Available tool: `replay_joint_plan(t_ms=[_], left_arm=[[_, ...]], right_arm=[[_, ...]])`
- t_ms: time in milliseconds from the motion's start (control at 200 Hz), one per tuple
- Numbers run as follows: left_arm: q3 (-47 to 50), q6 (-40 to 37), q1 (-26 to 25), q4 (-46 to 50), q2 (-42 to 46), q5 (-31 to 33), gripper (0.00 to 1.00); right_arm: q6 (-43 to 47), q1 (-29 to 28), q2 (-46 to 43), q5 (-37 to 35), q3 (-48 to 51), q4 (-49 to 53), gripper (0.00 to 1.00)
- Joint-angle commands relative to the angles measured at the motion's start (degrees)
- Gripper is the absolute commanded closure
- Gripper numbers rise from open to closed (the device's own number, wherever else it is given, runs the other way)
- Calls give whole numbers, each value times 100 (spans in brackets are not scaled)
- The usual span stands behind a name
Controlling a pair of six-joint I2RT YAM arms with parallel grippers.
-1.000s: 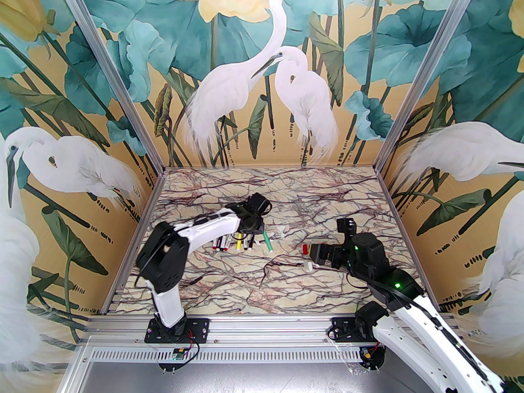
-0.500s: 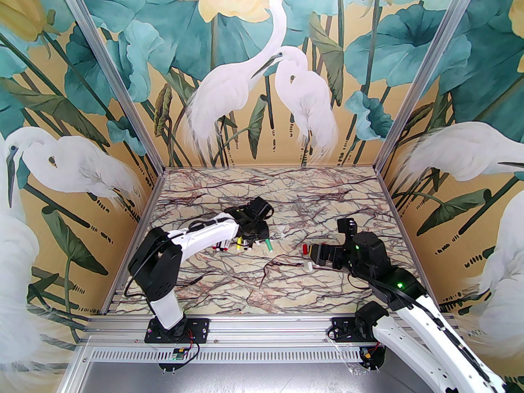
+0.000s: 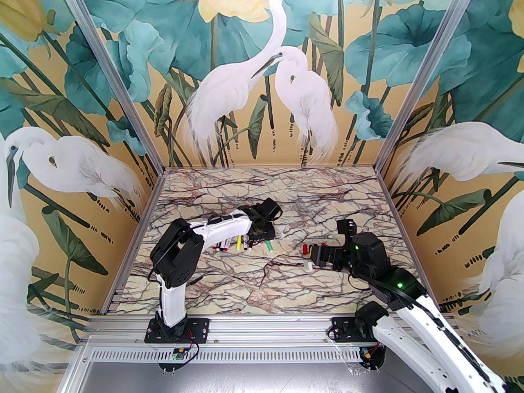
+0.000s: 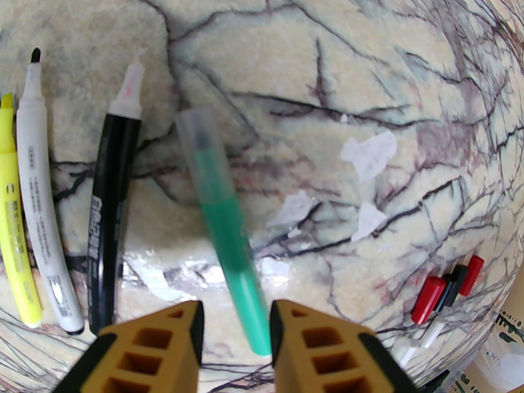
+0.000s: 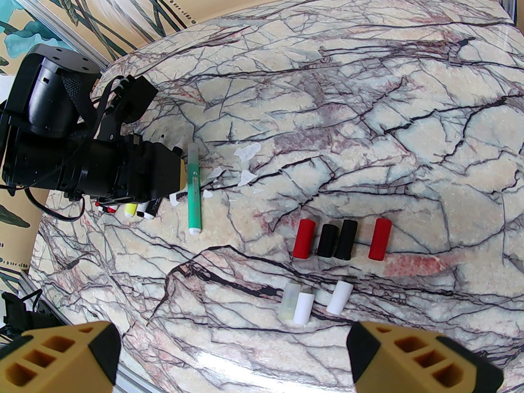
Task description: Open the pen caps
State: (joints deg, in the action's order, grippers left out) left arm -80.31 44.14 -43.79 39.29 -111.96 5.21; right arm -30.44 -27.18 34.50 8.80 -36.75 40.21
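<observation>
The left gripper (image 4: 235, 313) stands with its two tan fingers a little apart, and nothing is clamped between them. The near end of the green pen (image 4: 223, 219) lies on the table (image 4: 368, 35) in this gap, close to the finger at the right of the frame, but as far as I can see the fingers do not press on it. The long axis of this pen goes from the bottom centre upward and a little to the left, and its end with the transparent cap (image 4: 200, 133) points to the top of the frame. The barrel is bright green and somewhat blurred.

To the left of it three more pens lie almost parallel, all uncapped, with the tips toward the top: the black pen (image 4: 108, 219) with a whitish-pink tip, the white pen (image 4: 39, 203) with a black tip, and the yellow pen (image 4: 14, 219) at the left edge. The black one carries white writing along the barrel and the white one small grey print, but I cannot read either of them.

The right gripper (image 5: 233, 338) is wide open and empty, at the bottom of its wrist view. Above it the loose caps lie on their sides, with their long axes nearly up-down in the frame. In one row are two black caps (image 5: 327, 240) between two red caps (image 5: 303, 238). Below them, nearer to the gripper, are a loose clear cap (image 5: 288, 301) and two white caps (image 5: 339, 298). All are short, stubby and plain
</observation>
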Motion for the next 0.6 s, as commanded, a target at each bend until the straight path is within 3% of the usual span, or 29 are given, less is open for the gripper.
replay_joint_plan(t_ms=[0,595], left_arm=[[-219,-98,-11,105,-241,134,63],[-470,-326,2,245,-665,296,67]], right_arm=[[-41,-20,-29,28,-130,48,1],[-55,-24,38,12,-108,49,1]])
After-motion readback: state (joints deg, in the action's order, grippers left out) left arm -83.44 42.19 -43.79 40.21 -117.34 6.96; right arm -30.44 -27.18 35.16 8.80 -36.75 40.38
